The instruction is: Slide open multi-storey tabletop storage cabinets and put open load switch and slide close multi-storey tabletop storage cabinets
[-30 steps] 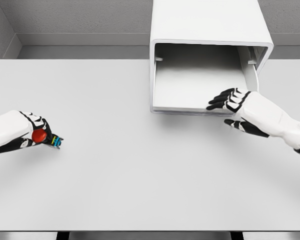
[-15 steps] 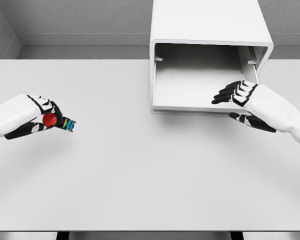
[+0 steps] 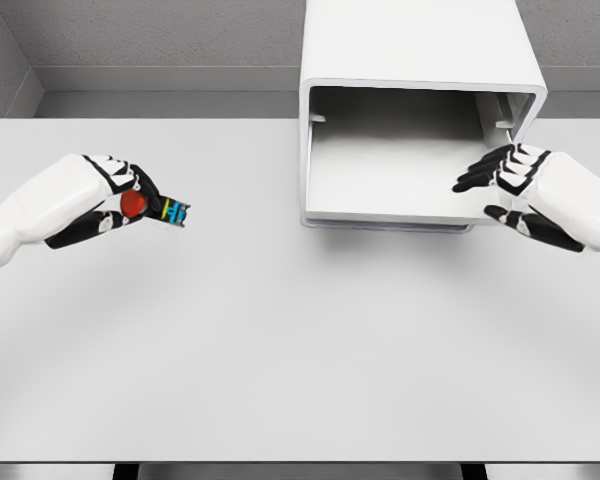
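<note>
Carry switch [image 3: 158, 209], pinched in left hand [image 3: 110, 200] fingers, right into open cabinet [image 3: 410, 150]; keep right hand [image 3: 525, 185], fingers spread, aside.

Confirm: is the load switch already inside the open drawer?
No. The load switch is gripped in the left hand above the table, well left of the cabinet's open drawer, which holds nothing visible.
</note>
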Robot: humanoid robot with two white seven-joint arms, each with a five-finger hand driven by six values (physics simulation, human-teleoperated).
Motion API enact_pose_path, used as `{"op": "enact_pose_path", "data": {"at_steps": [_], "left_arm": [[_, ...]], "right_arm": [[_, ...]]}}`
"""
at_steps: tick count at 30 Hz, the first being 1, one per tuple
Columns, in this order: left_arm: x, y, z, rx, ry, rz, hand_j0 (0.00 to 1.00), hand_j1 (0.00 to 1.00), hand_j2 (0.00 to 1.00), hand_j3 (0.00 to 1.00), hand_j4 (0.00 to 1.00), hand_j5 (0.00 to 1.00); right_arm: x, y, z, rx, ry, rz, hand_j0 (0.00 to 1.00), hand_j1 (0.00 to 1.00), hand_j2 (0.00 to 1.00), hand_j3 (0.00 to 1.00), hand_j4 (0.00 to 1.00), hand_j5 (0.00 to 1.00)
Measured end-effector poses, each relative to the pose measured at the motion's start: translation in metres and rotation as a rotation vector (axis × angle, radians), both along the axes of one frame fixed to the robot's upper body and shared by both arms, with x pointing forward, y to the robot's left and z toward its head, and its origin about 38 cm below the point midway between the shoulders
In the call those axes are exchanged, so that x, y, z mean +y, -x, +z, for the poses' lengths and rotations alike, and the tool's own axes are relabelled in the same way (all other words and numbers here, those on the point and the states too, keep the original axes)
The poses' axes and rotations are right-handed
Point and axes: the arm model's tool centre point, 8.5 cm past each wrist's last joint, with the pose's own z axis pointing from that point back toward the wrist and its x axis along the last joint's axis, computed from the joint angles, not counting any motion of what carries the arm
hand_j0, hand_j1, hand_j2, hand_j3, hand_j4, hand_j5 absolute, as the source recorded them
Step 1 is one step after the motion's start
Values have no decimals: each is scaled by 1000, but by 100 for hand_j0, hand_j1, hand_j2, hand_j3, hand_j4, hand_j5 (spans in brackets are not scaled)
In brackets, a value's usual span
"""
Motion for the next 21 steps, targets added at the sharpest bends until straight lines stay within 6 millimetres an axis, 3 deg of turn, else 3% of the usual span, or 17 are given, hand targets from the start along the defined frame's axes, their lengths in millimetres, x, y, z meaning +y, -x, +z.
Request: {"op": "enact_pose_path", "data": {"at_steps": [3, 5, 7, 13, 18, 21], "left_arm": [[-8, -2, -2, -1, 8, -12, 40, 40, 40, 40, 40, 40], [-14, -4, -2, -7, 21, -18, 40, 40, 40, 40, 40, 40], [-19, -5, -2, -13, 35, -22, 40, 40, 40, 40, 40, 40], [-33, -9, 0, -28, 69, -43, 40, 40, 40, 40, 40, 40], [-47, -13, 4, -47, 107, -63, 40, 40, 40, 40, 40, 40], [-54, -13, 2, -46, 126, -70, 40, 40, 40, 40, 40, 40]], "right_arm": [[-6, -1, 10, -14, -11, -14, 64, 64, 64, 64, 64, 64], [-11, -1, 14, -15, -20, -24, 57, 57, 57, 57, 57, 57], [-17, 0, 15, -8, -31, -40, 55, 55, 55, 55, 55, 55], [-48, -8, 20, -10, -49, -135, 53, 53, 53, 53, 53, 53], [-79, -15, 13, 10, -39, -232, 54, 54, 54, 54, 54, 54], [-89, -11, -4, 53, -29, -262, 55, 55, 55, 55, 55, 55]]}}
